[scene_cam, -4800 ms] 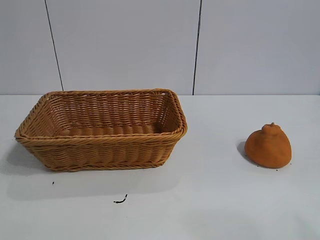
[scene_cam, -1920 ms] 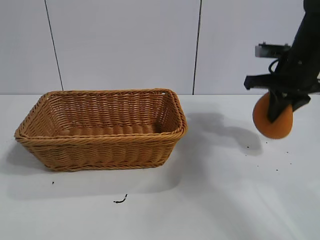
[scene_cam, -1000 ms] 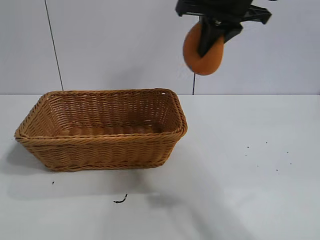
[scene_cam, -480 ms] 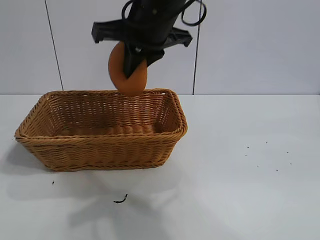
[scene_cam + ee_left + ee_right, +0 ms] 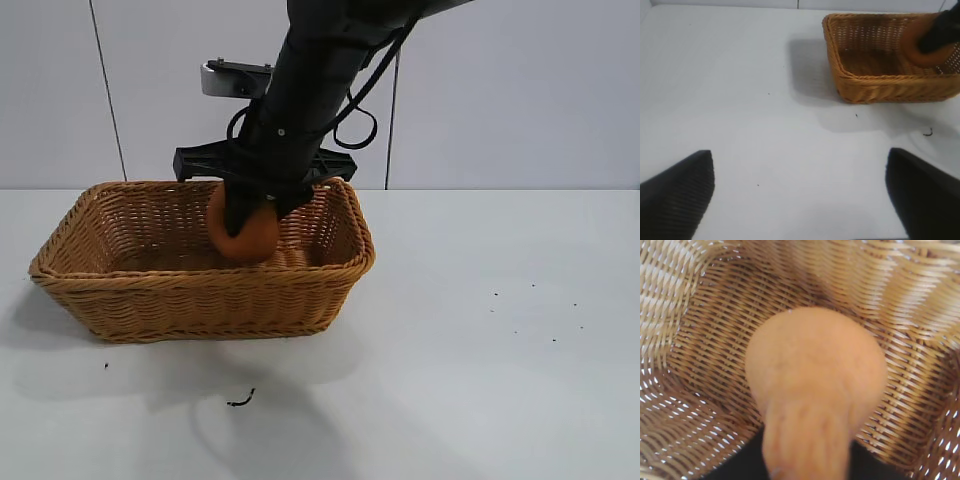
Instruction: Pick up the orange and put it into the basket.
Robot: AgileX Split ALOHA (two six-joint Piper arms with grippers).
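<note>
My right gripper (image 5: 242, 214) is shut on the dull-orange fruit, the orange (image 5: 248, 238), and holds it down inside the tan wicker basket (image 5: 200, 278), below the rim near the back wall. I cannot tell whether the orange touches the basket floor. In the right wrist view the orange (image 5: 815, 365) fills the middle with the basket weave (image 5: 705, 315) all around it. My left gripper (image 5: 800, 192) is open and empty over bare table, well away from the basket (image 5: 880, 82). The orange (image 5: 917, 47) shows there too, partly hidden by a dark finger.
The basket stands at the left half of the white table (image 5: 480, 380). A small dark scrap (image 5: 240, 401) lies in front of the basket. Small dark specks (image 5: 530, 310) dot the table at the right. A grey panelled wall stands behind.
My right arm has carried the orange from the table's right, up and leftward, and in the last half second lowered it from above the rim into the basket.
</note>
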